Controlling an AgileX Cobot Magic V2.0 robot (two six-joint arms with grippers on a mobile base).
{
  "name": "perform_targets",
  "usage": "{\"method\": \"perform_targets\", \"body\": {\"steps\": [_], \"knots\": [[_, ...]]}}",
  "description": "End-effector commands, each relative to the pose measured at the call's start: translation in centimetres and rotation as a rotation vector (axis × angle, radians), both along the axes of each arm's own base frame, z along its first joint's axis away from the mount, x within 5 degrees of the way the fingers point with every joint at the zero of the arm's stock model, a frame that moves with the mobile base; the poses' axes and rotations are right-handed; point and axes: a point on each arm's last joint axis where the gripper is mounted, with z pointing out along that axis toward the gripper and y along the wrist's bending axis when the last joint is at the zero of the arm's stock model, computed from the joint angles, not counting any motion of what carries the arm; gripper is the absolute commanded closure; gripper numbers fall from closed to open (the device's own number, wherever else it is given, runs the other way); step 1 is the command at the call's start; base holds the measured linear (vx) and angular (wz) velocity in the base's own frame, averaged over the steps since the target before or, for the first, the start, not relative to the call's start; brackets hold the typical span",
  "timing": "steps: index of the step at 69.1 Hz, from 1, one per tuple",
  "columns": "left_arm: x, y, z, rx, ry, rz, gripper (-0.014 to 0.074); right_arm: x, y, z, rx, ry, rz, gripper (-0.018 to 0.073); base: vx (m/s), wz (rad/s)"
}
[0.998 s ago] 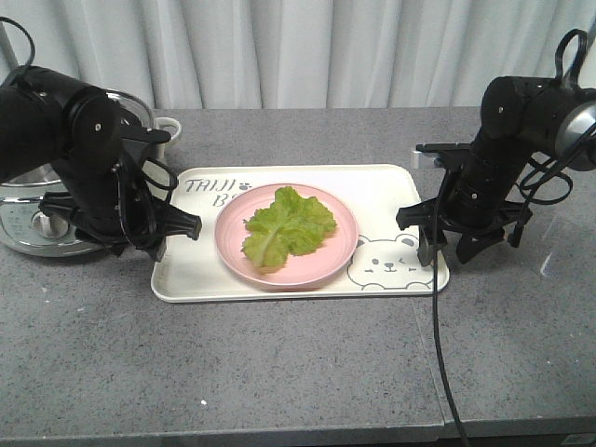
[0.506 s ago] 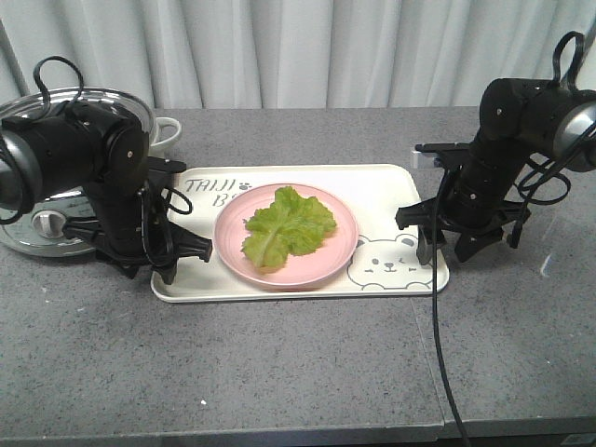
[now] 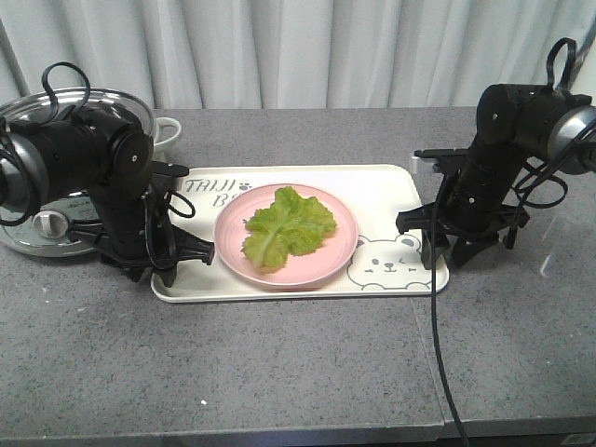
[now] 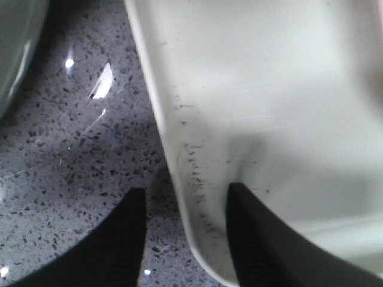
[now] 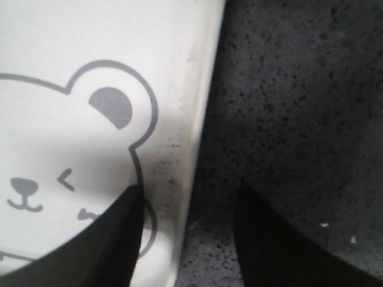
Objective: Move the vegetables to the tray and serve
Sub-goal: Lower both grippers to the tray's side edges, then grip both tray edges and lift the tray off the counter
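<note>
**Work surface.** The tray (image 3: pixel 382 191) lies flat on the grey speckled table (image 3: pixel 279 363), long side running left to right. A round pink plate (image 3: pixel 321 265) sits on the tray, left of centre. The lettuce leaf (image 3: pixel 289 226) lies on the plate, inside its rim.

**Markings.** Grey lettering (image 3: pixel 209 186) at the tray's far-left corner reads "TAIJI". A second line below it begins with "B"; the plate hides the rest. A bear-face drawing (image 3: pixel 391 261) occupies the near-right corner, with one eye drawn as a wink and a solid grey inner ear.

**Left gripper** (image 4: pixel 184 230). Positioned at the tray's left edge, near the near corner. The fingers are spread and straddle the rim: one over the table, one over the tray floor. Contact with the rim cannot be confirmed.

**Right gripper** (image 5: pixel 188 236). Positioned at the tray's right edge, beside the bear's ear. The fingers are spread astride the rim, one over the drawing and one over the table.

**Other items.** A metal cooker with a glass lid (image 3: pixel 37 223) stands left of the tray, behind the left arm. A white cup (image 3: pixel 168 130) stands just beyond it.
</note>
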Motion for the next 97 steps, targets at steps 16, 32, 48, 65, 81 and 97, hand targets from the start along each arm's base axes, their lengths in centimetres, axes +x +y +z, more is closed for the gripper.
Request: {"method": "perform_targets", "body": {"steps": [16, 32, 48, 65, 81, 97], "knots": [[-0.2, -0.4, 2.1, -0.069, -0.046, -0.037, 0.0605, -0.1, -0.1, 1.7, 0.016, -0.044, 0.021, 0.0536, 0.00, 0.00], [-0.3, -0.7, 2.1, -0.089, -0.040, -0.053, 0.0603, -0.2, -0.1, 1.7, 0.016, -0.035, 0.028, 0.0569, 0.00, 0.00], [-0.6, -1.8, 2.2, -0.148, -0.026, -0.111, 0.0603, -0.5, -0.5, 1.9, -0.008, -0.011, 0.050, 0.0569, 0.00, 0.00], [-1.2, -4.1, 2.3, -0.168, -0.065, -0.168, 0.0603, -0.8, -0.9, 3.3, -0.007, -0.048, 0.039, 0.0569, 0.00, 0.00], [-1.6, -4.8, 2.7, -0.189, -0.076, -0.179, 0.0603, -1.1, -3.1, 4.4, 0.003, -0.057, -0.017, 0.0569, 0.00, 0.00], [-1.4, -5.0, 5.2, -0.224, -0.144, -0.183, 0.0603, -1.7, -4.8, 6.6, 0.017, -0.110, -0.059, 0.0569, 0.00, 0.00]]}}
